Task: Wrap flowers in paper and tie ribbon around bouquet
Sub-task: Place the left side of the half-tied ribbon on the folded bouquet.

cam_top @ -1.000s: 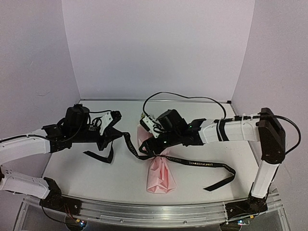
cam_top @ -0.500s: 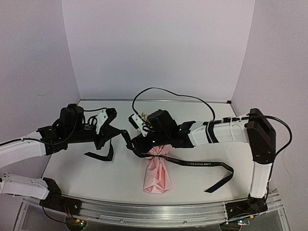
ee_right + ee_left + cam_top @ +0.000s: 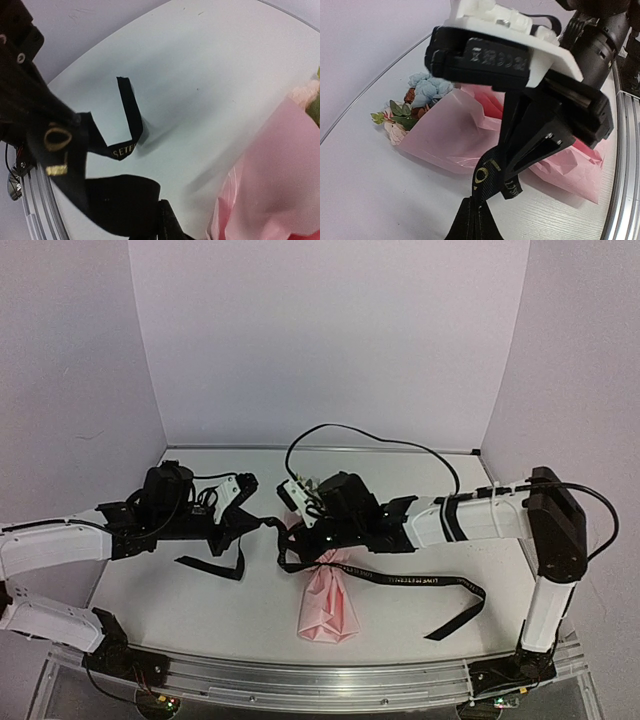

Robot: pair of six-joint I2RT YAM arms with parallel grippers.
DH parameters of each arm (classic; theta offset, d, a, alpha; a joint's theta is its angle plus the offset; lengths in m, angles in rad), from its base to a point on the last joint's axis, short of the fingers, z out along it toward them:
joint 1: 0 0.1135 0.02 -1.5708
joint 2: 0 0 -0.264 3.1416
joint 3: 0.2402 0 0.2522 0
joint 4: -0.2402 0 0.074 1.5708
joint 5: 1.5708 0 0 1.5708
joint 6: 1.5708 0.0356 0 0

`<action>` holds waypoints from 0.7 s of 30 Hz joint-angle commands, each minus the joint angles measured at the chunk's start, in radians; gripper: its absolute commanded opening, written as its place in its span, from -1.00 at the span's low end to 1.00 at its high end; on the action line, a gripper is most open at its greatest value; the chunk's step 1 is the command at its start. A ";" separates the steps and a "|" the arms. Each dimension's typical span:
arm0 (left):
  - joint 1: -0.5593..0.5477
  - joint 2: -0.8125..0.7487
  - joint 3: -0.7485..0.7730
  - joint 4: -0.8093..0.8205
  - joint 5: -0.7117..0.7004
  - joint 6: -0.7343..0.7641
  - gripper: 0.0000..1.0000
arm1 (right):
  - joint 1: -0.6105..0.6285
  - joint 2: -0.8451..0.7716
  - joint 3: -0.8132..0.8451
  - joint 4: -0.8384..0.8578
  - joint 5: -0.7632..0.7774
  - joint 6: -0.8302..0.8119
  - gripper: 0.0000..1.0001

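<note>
Got the bouquet lying flat around mid-bench. Long axis runs near-to-far, with the wide pink paper end toward the arm bases and the bloom end up under the right arm. Can see the ribbon crossing the pinched neck pretty much square to that axis, then trailing off right to a loose tail.

Seeing the left end effector clamped shut on the ribbon, gold lettering right at the fingertips, sitting well left of the neck with a short end dangling below. Looks like the right end effector is closed too and pinching the same strand just beside the neck, on its left, so clearly the nearer of the two. Guessing the next bit is snugging the wrap or starting a knot. Pretty sure that hinges on pulling along the ribbon's line, sideways across the bouquet, not along it, or else dragging the whole bundle.

Worth comparing views:
- Top: shows the full ribbon run and the far tail, hides the blooms.
- Left wrist: shows the flowers (blue, cream, rust) poking out of the paper.
- Right wrist: a large part of the pink paper and a bit of bloom, plus a ribbon bend standing up off the bench.
</note>
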 commanded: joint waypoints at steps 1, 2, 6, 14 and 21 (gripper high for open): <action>-0.043 0.084 0.051 0.092 0.018 -0.007 -1.00 | 0.008 -0.152 -0.115 0.028 0.071 -0.014 -1.00; -0.054 0.105 0.061 0.106 0.020 -0.003 -1.00 | 0.007 -0.174 -0.151 0.028 0.082 -0.015 -1.00; -0.094 0.207 0.097 0.162 0.046 0.010 -1.00 | 0.007 -0.265 -0.264 0.028 0.138 -0.009 -1.00; -0.169 0.412 0.223 0.190 0.091 0.083 -1.00 | 0.007 -0.387 -0.452 0.023 0.240 0.008 -1.00; -0.206 0.537 0.311 0.153 0.124 0.152 -0.99 | 0.008 -0.477 -0.549 -0.013 0.284 0.020 -0.92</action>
